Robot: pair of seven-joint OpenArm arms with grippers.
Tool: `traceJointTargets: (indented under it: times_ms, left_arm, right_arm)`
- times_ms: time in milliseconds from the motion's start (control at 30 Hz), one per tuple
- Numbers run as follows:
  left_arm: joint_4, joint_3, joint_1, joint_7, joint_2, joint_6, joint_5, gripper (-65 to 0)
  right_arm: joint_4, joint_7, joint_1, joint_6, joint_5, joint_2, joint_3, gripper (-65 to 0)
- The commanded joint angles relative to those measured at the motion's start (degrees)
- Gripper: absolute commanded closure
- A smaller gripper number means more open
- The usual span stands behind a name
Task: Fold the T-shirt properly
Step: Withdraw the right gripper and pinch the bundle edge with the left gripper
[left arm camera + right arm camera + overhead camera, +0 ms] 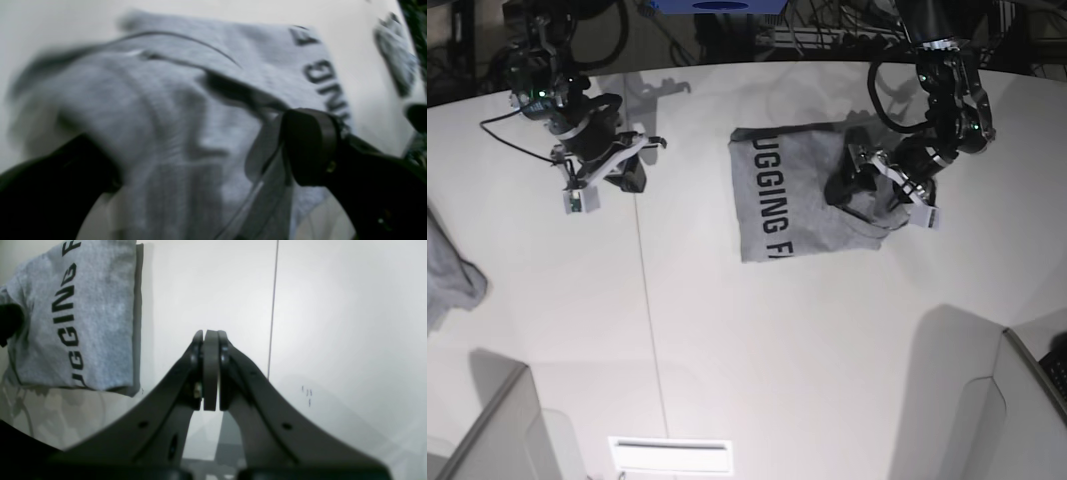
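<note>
White table (777,330) under left pincer (864,193), spread over T-shirt (792,195).

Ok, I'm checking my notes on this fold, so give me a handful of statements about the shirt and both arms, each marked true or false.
1. The T-shirt lies folded with black lettering facing up. True.
2. The right gripper holds a sleeve. False: its fingers are shut on nothing, over bare table.
3. The left gripper is at the shirt's edge, fingers spread. True.
4. The right gripper is over the shirt. False: it is off to one side of it.
5. A seam line runs across the table. True.
</note>
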Motion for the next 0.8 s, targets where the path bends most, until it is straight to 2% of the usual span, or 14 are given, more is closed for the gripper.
traceJointTargets:
  times_ms: [0,67,133,200,367,467,600,767]
  left_arm:
    - [0.12,-0.06,0.34,1.82,-0.59,0.36,1.18,-64.5]
    - [0.12,-0.06,1.05,1.99,-0.59,0.36,1.18,-64.3]
    - [0.12,-0.23,1.57,1.99,-0.68,0.36,1.27,-59.7]
    - [-0.05,-0.06,1.66,1.99,-0.85,0.45,1.35,-49.0]
    - [-5.77,0.12,1.13,2.08,-1.03,0.45,1.35,-15.8]
    - [-7.61,0.12,0.87,2.08,-1.82,0.45,1.44,0.0]
    - [-7.35,1.7,0.25,2.08,-3.14,1.33,1.53,0.0]
    - [-7.44,13.83,-2.47,1.73,-8.94,9.76,1.53,0.0]
  right_arm:
    - [1.09,1.18,0.46,0.64,0.56,0.43,0.1,0.0]
    - [1.09,1.18,0.55,0.64,0.56,0.43,0.1,0.0]
    - [1.09,1.18,0.55,0.64,0.56,0.43,0.45,0.0]
    - [1.09,1.18,0.55,0.64,0.56,0.43,0.54,0.0]
    - [1.09,1.27,0.46,0.64,0.56,0.52,0.63,0.0]
    - [1.09,1.27,0.29,0.64,0.56,0.52,1.68,0.0]
    - [1.09,1.0,-0.07,0.64,0.65,0.43,6.17,0.0]
    - [1.09,1.0,-1.91,0.73,0.65,0.17,12.23,0.0]
